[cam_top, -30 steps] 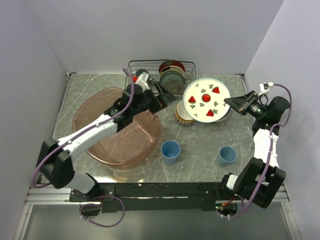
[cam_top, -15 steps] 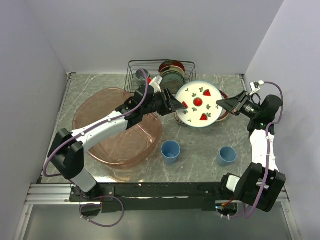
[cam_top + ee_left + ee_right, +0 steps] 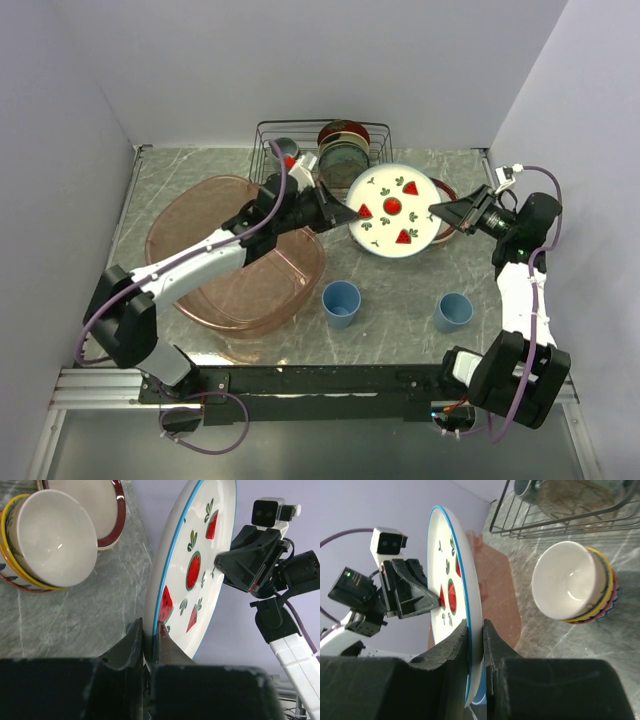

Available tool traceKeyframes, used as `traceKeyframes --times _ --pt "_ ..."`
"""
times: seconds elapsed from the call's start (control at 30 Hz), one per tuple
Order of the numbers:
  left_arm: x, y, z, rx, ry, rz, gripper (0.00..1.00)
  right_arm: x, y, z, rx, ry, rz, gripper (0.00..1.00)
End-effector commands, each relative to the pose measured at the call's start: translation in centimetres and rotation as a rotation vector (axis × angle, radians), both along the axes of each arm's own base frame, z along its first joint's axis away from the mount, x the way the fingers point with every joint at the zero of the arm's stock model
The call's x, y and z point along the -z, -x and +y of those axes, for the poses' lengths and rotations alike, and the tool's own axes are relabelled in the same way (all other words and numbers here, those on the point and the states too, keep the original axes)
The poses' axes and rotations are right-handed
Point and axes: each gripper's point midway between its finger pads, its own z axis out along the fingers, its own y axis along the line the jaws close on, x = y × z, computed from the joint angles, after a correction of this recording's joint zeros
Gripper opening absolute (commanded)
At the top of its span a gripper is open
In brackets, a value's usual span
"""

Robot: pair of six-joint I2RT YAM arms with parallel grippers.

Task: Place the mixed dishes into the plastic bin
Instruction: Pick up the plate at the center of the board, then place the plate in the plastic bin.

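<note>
Now, both arms had the strawberry plate (image 3: 392,210) between them, lifted off the table (image 3: 180,170) and held face up. The left gripper (image 3: 345,212) was pinching the left rim, with its fingers (image 3: 131,642) pressed tight on either side of the blue edge. Across from it, the right gripper (image 3: 437,212) was clamped on the opposite rim, and its fingers (image 3: 451,642) squeezed the edge from both faces. So it was one plate held from two sides, printed face towards the overhead camera.

Underneath sat the cream bowl (image 3: 55,540), nested in a stack showing yellow and red edges. The red-rimmed plate (image 3: 107,505) lay just beside it.

The pink bin (image 3: 250,290) rested on the table to the left, with the left arm stretched across it. The plate hung past the bin's right rim, not over it.

Two blue cups, one (image 3: 341,301) near the bin and the other (image 3: 454,311) further right, stood upright and well apart at the front. The wire rack (image 3: 300,135) held dark plates on edge at the back.
</note>
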Motion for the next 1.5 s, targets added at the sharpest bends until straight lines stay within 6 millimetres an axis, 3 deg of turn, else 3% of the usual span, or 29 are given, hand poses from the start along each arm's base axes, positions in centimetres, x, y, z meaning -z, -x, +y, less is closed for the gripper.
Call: traceKeyframes --times 0.0,0.07,0.13,0.17,0.2,0.23,0.3,0.4,0.43,0.47,0.53,0.57,0.63,0.7,0.83,1.0,1.47 --pt "-6.4 1.9 1.1 0.026 0.167 -0.169 0.01 -2.4 1.7 1.7 -0.089 0.065 -0.118 0.02" --pt "-7.6 2.4 2.2 0.007 0.199 -0.195 0.01 -2.6 1.8 2.1 -0.104 0.084 -0.139 0.09" --pt "-7.5 2.6 3.2 -0.016 0.216 -0.211 0.01 -3.0 2.3 2.4 -0.122 0.103 -0.169 0.23" --pt "-8.6 3.1 4.0 -0.028 0.239 -0.232 0.01 -3.3 2.5 2.5 -0.127 0.115 -0.198 0.29" --pt "-8.1 3.2 4.5 -0.048 0.237 -0.228 0.01 -3.6 2.8 2.6 -0.137 0.115 -0.209 0.41" --pt "-9.1 3.5 5.6 -0.072 0.255 -0.248 0.01 -3.7 3.0 2.7 -0.143 0.119 -0.224 0.46" --pt "-8.8 3.4 7.1 -0.135 0.245 -0.25 0.01 -4.1 3.5 2.9 -0.154 0.141 -0.26 0.6" --pt "-9.6 4.1 9.5 -0.194 0.228 -0.281 0.01 -4.3 4.1 3.1 -0.161 0.179 -0.307 0.76" --pt "-10.7 4.4 11.0 -0.229 0.244 -0.308 0.01 -4.4 4.2 3.1 -0.162 0.19 -0.318 0.77" --pt "-10.0 4.5 11.6 -0.248 0.225 -0.298 0.01 -4.3 4.4 3.2 -0.163 0.197 -0.32 0.82" --pt "-11.2 4.9 14.0 -0.313 0.244 -0.328 0.01 -4.0 4.3 3.0 -0.15 0.235 -0.352 0.87" --pt "-10.2 4.9 14.7 -0.336 0.22 -0.312 0.01 -3.6 4.2 2.8 -0.136 0.261 -0.365 0.89" --pt "-11.0 5.3 17.1 -0.405 0.233 -0.335 0.01 -2.8 3.8 2.4 -0.112 0.285 -0.366 0.91" --pt "-10.2 5.7 18.3 -0.429 0.212 -0.32 0.01 -1.7 3.4 1.9 -0.093 0.31 -0.365 0.91" --pt "-10.9 5.6 22.1 -0.559 0.178 -0.355 0.01 -0.2 2.6 0.6 -0.066 0.327 -0.344 0.91" --pt "-9.8 5.2 24.6 -0.65 0.1 -0.333 0.01 1.2 2.4 0.0 -0.055 0.348 -0.327 0.91" --pt "-5.6 5.1 29.9 -0.89 -0.027 -0.23 0.01 2.0 2.1 -0.3 -0.044 0.362 -0.305 0.92"
